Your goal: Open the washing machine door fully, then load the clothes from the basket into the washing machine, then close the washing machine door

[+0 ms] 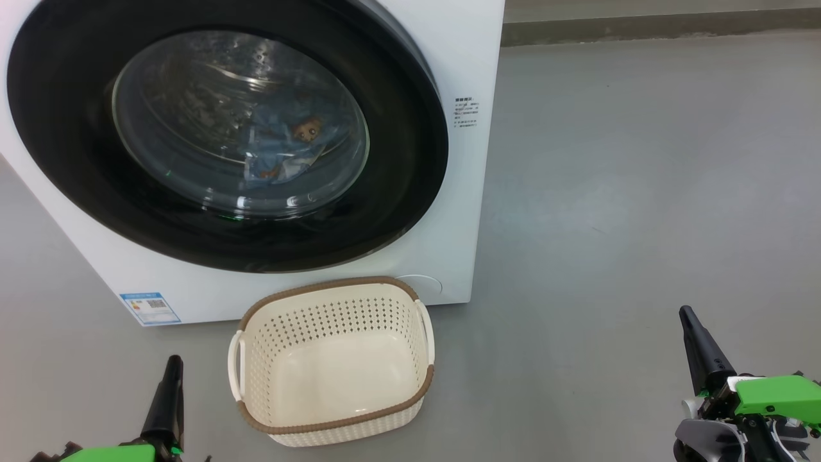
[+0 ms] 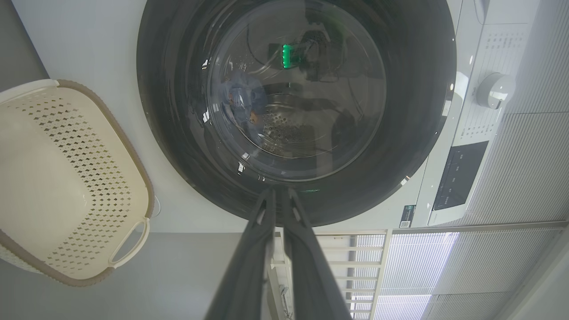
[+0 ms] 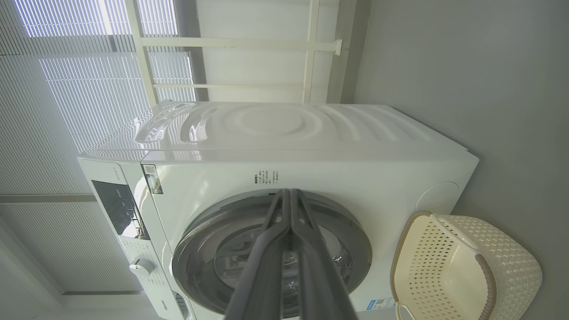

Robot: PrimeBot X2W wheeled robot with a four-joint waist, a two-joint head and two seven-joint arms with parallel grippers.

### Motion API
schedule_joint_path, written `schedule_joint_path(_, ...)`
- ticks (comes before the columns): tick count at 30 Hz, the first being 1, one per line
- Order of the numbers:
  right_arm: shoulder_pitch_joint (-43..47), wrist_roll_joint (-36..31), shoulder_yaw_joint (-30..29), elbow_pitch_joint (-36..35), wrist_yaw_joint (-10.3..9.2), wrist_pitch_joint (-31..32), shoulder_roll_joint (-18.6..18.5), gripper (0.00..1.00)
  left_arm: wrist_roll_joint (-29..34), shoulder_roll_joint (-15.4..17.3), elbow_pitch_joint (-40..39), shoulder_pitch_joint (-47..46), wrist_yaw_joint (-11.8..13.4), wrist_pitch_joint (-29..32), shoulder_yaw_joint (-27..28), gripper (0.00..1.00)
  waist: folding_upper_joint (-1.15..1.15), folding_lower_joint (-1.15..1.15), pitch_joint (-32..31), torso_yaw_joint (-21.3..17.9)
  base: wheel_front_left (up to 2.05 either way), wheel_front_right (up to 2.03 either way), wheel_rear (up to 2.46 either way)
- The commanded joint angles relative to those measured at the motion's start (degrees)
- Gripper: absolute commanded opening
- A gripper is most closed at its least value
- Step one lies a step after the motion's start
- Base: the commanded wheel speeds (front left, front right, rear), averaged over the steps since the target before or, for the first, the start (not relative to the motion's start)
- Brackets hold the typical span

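The left gripper [image 1: 172, 372] has its two long dark fingers pressed together, with only a thin slit between them in the left wrist view, and it holds nothing and touches nothing. The right gripper [image 1: 691, 324] is the same: both fingers lie against each other, nothing is pinched, and the tips stand free in the air. Between the two grippers, but much nearer to the left one and just to its right, the basket [image 1: 333, 285] stands on the grey floor [image 1: 641, 192]; its pale inner bottom is in plain view, and its brown rim is near the lower front of the washing machine [image 1: 462, 51]. Straight ahead of the left fingertips is the door [image 1: 397, 192], which lies flat against the front of the machine, its wide black ring closed around the bulging glass. Behind this glass, inside the steel drum, the clothes [image 1: 288, 147] are lying as a light blue heap with a small orange-brown figure printed on it. The right gripper is well apart from the machine, over the floor to the right of the basket, and its fingers point toward the door from that side. Low on the machine front, ahead of the left gripper, there is a small blue label [image 1: 149, 308]. Far beyond the left fingertips a round white knob [image 2: 495, 89] sits on the control panel.
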Motion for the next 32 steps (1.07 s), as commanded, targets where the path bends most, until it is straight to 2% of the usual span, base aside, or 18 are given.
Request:
schedule_joint_path(1,-2.36,0.02,1.01,-1.67,0.11,0.32,-0.62,0.0,-0.55,0.54,-0.85,-2.66,0.02,0.26,1.96,0.0,0.0,0.0,0.0,0.0,0.0,0.0,0.0)
schedule_joint_path(32,-2.36,0.02,1.01,-1.67,0.11,0.32,-0.62,0.0,-0.5,0.5,-0.89,-2.65,0.02,0.31,2.02,0.0,0.0,0.0,0.0,0.0,0.0,0.0,0.0)
